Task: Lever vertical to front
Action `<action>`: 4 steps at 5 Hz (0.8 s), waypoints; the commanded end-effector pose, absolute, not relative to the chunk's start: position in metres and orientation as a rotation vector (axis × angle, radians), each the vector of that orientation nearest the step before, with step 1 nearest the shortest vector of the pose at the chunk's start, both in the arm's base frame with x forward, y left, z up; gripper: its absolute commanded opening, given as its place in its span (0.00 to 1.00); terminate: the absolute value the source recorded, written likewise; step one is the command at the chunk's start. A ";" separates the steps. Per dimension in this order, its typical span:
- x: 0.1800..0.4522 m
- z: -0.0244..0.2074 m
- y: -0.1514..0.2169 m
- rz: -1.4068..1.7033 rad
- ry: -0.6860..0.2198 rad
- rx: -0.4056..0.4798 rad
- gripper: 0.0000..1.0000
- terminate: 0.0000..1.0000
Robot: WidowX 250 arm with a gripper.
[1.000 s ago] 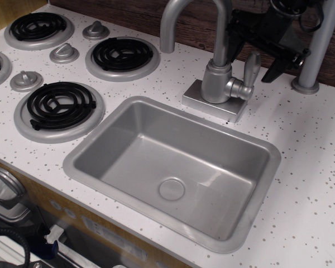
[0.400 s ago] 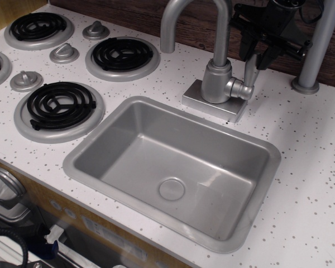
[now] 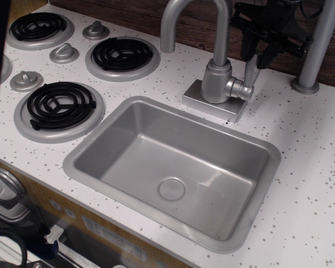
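Note:
The lever is a short silver handle that stands upright from the round hub on the right side of the faucet body. My black gripper comes down from the top right. Its two fingers sit on either side of the lever's upper end and look closed against it. The lever's tip shows between the fingers.
The curved spout rises left of the gripper. A thick grey pole stands just right of it. The sink basin lies in front. Stove burners and knobs are on the left. A dark blur covers the left edge.
My gripper has barely moved and still straddles the lever's top. The lever still stands upright. A dark band has appeared at the left edge.

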State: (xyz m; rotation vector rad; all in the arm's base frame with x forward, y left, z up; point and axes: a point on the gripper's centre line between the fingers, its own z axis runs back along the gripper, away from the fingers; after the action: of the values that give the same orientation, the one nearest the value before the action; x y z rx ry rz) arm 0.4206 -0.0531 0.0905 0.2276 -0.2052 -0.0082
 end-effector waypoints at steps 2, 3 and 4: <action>0.394 0.114 -0.052 0.057 -0.199 0.255 0.00 0.00; 0.394 0.096 -0.049 0.069 -0.175 0.199 0.00 0.00; 0.391 0.081 -0.050 0.077 -0.177 0.176 0.00 0.00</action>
State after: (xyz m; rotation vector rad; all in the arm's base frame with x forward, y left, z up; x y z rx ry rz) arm 0.3846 -0.0571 0.0689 0.1726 -0.1454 0.0616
